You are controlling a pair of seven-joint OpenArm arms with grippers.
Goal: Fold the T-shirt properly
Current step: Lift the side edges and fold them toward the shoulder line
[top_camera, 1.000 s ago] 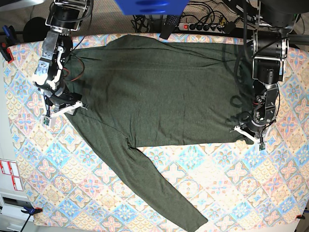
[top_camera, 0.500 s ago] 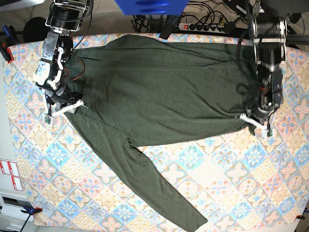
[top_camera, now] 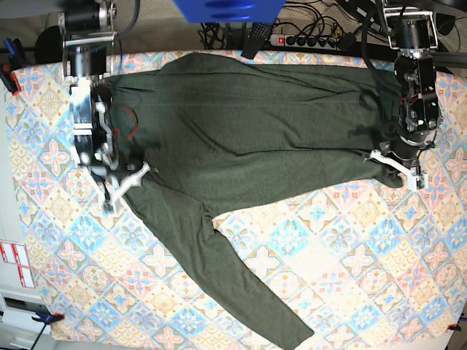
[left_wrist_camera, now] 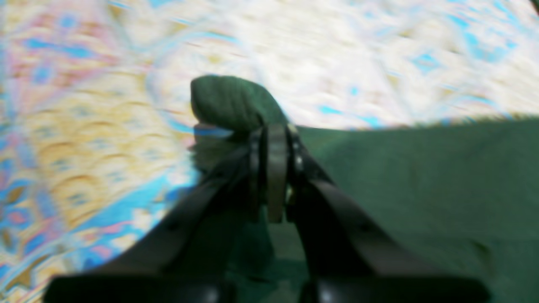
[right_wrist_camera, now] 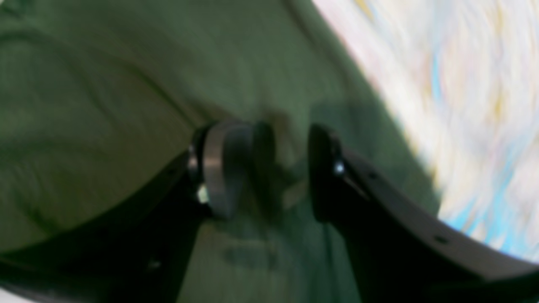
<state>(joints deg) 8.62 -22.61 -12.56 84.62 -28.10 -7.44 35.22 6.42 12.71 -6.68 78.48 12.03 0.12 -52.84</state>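
The dark olive-green T-shirt point(top_camera: 248, 131) lies spread across the patterned tablecloth point(top_camera: 350, 255), one long sleeve point(top_camera: 241, 284) trailing toward the front. My left gripper point(top_camera: 398, 162) is at the shirt's right-hand corner. In the left wrist view this gripper point(left_wrist_camera: 271, 134) is shut on a bunched fold of green cloth point(left_wrist_camera: 231, 101). At the shoulder edge on the base view's left sits my right gripper point(top_camera: 125, 182). Its wrist view is blurred, and shows the right gripper point(right_wrist_camera: 290, 168) with a ridge of the T-shirt point(right_wrist_camera: 105, 105) between its parted fingers.
A power strip point(top_camera: 306, 38) with cables and a blue object point(top_camera: 226, 9) lie beyond the table's far edge. A red clamp point(top_camera: 9, 76) holds the cloth at the left edge. Another clamp point(top_camera: 44, 317) sits at the front-left corner.
My left gripper closed on the shirt's corner and drew it toward the back of the table. The right gripper moved rightward and down toward the shoulder edge.
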